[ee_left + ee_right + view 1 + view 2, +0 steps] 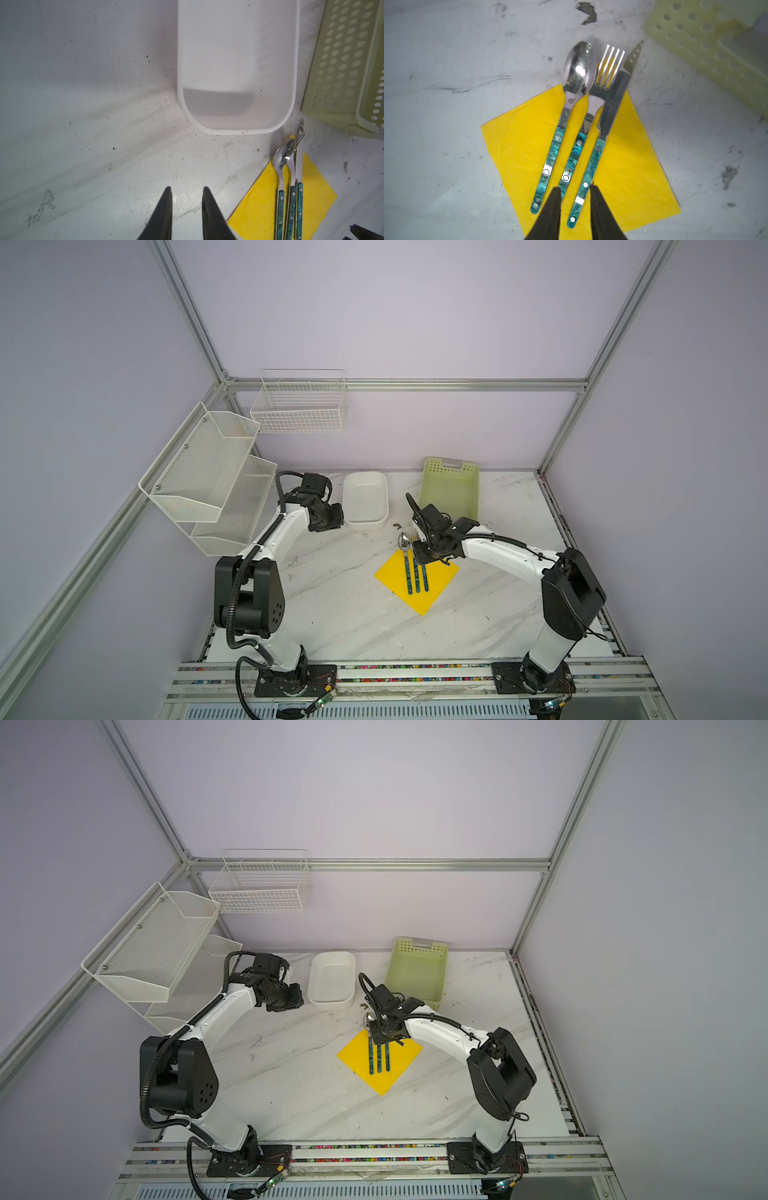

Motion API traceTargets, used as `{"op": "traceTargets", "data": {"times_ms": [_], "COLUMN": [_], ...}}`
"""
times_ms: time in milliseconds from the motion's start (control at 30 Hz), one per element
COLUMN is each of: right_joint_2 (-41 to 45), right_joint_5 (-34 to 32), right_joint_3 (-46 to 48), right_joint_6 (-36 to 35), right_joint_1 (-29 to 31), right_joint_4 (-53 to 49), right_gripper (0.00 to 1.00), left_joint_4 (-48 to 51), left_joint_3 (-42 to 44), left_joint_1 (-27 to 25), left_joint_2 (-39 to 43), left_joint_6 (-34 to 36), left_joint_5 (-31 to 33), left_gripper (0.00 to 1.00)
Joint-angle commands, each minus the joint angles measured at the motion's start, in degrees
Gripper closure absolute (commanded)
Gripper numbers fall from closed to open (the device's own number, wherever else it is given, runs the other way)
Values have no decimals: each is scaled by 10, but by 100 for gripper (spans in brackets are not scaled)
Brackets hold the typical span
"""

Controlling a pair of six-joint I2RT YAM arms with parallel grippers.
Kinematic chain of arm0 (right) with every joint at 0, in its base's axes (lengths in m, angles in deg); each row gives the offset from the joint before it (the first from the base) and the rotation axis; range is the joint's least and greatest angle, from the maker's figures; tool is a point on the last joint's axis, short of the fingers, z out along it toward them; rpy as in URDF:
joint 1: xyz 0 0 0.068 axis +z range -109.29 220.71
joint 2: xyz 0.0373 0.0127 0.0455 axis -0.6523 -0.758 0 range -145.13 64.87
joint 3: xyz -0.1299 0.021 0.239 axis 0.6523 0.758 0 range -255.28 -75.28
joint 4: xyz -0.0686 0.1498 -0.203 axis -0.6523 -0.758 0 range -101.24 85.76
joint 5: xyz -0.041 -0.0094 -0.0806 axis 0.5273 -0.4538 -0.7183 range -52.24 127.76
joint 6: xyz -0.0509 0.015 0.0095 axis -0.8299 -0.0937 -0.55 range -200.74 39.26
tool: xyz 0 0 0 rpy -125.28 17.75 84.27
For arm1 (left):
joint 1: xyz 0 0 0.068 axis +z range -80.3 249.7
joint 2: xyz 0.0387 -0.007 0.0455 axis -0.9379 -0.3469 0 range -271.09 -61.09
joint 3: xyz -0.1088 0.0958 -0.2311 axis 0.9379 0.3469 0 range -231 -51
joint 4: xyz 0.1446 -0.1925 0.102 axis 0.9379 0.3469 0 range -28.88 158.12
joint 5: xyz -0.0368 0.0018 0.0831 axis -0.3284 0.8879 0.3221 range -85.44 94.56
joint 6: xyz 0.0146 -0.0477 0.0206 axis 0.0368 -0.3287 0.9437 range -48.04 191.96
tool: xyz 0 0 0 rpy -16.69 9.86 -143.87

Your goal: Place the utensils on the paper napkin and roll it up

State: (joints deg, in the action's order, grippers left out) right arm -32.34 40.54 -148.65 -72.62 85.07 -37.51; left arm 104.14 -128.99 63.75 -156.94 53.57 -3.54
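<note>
right wrist shows utensils [572, 158] on napkin [633, 166], seemingly ungripped.

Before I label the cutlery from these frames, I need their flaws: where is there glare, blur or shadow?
Right wrist view: bright glare on the spoon bowl, green basket out of focus. Left wrist view: a shaded wall inside the white tub. Both top views: even light, cutlery small.

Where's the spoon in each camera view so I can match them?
In a top view: spoon leftmost on the napkin.
In a top view: spoon leftmost too.
Left wrist: spoon, utensil closest to the left gripper.
Right wrist: spoon beside the fork, opposite the knife.
Shared landmark: yellow napkin.
</note>
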Motion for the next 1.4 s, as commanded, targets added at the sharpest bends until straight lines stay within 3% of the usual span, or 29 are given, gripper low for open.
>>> {"op": "traceTargets", "data": {"times_ms": [0, 100, 167, 367, 667, 900, 1367], "right_joint_2": [34, 54, 52, 25, 7, 0, -17], "right_joint_5": [59, 104, 99, 56, -16, -13, -17], "right_joint_3": [43, 81, 98, 140, 172, 172, 163], "right_joint_6": [-183, -291, -336, -387, -413, -418, -416], "right_joint_1": [34, 74, 104, 147, 162, 166, 169], "right_joint_4": [-7, -25, -37, -45, -29, -26, -19], "right_gripper": [71, 67, 66, 67, 69, 69, 82], "left_joint_4": [1, 1, 1, 1, 2, 4, 5], "left_joint_3": [17, 17, 18, 18, 19, 19, 19], "left_joint_1": [3, 3, 3, 3, 3, 3, 3], "left_joint_2": [10, 12, 14, 15, 16, 16, 15], "left_joint_6": [5, 5, 5, 5, 6, 8, 8], "left_joint_5": [4, 5, 7, 7, 11, 14, 15], "left_gripper": [75, 75, 75, 75, 75, 75, 75]}}
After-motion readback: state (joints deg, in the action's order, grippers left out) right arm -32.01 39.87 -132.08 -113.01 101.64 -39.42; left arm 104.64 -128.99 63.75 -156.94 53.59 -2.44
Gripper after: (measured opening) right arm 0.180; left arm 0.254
